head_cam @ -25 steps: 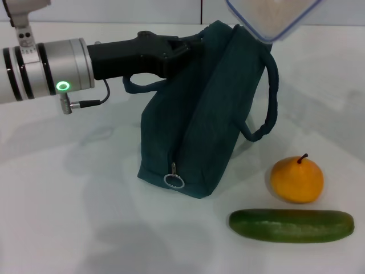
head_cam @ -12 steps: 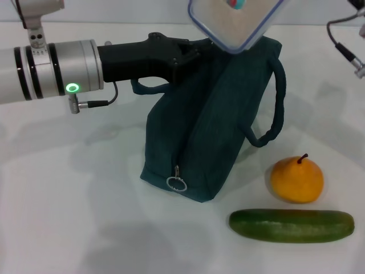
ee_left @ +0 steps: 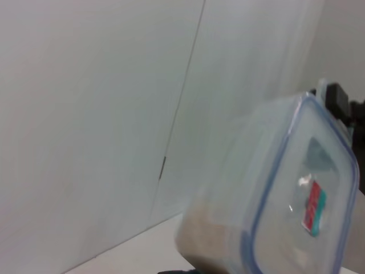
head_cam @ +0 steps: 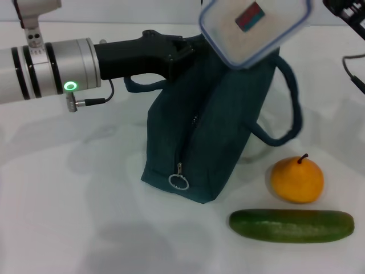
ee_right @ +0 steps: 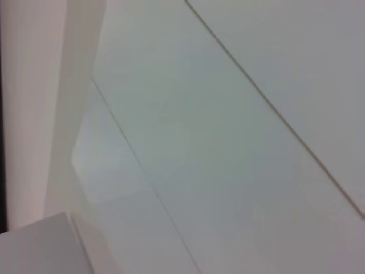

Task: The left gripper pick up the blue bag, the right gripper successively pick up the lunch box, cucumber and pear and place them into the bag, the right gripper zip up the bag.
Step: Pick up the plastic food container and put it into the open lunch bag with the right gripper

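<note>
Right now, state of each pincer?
Left pincer: shut on the bag, at its top edge.
Right pincer: almost out of view; the lunch box is up over the bag, held in its grip.

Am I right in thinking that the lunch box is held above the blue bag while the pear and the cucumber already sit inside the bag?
Not quite. The lunch box is above the blue bag, but the head view shows the pear and the cucumber lying on the table beside the bag, not inside it.

Tilted clear lunch box point(head_cam: 255, 28) above upright blue bag point(head_cam: 211, 125); pear point(head_cam: 296, 180) beside cucumber point(head_cam: 291, 225).
</note>
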{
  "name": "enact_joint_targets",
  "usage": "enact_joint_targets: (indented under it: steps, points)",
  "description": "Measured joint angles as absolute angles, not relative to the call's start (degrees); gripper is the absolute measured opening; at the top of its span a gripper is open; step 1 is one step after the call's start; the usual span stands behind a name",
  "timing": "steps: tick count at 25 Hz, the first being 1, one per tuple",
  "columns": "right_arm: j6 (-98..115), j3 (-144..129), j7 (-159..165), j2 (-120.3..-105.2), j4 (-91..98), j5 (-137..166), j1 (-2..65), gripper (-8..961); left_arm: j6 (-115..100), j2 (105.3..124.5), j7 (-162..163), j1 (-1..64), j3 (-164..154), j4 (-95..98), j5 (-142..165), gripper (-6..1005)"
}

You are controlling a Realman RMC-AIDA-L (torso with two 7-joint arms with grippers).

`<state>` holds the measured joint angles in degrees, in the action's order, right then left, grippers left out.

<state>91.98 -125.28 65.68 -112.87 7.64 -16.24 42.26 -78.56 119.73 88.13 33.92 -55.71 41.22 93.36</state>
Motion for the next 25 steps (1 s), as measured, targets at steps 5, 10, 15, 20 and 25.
enact_joint_targets:
  steps: [5, 10, 15, 20, 25]
  points:
    - [92.2, -125.6, 65.6, -112.21, 7.6, -16.2, 39.4, 152, -78.1, 119.72, 88.1, 34.0, -55.7, 41.2, 93.3, 40]
    - [93.3, -125.6, 65.9, -111.18, 7.6, -14.1, 37.7, 159, -77.8, 119.71, 88.5, 34.3, -55.7, 41.2, 93.2, 40]
    - [92.7, -125.6, 65.9, -110.36, 7.0, -8.8, 37.8, 167, -77.7, 119.70, 88.2, 34.6, -56.1, 40.7, 91.9, 38]
    - [89.5, -125.5, 66.3, -109.73, 7.5, -0.4, 39.8, 174, -77.4, 119.72, 88.1, 35.4, -56.1, 39.8, 91.8, 37]
    - [88.8, -125.4, 65.6, -110.01, 7.5, 2.2, 41.0, 182, -76.9, 119.77, 88.1, 36.6, -56.1, 38.3, 91.7, 36]
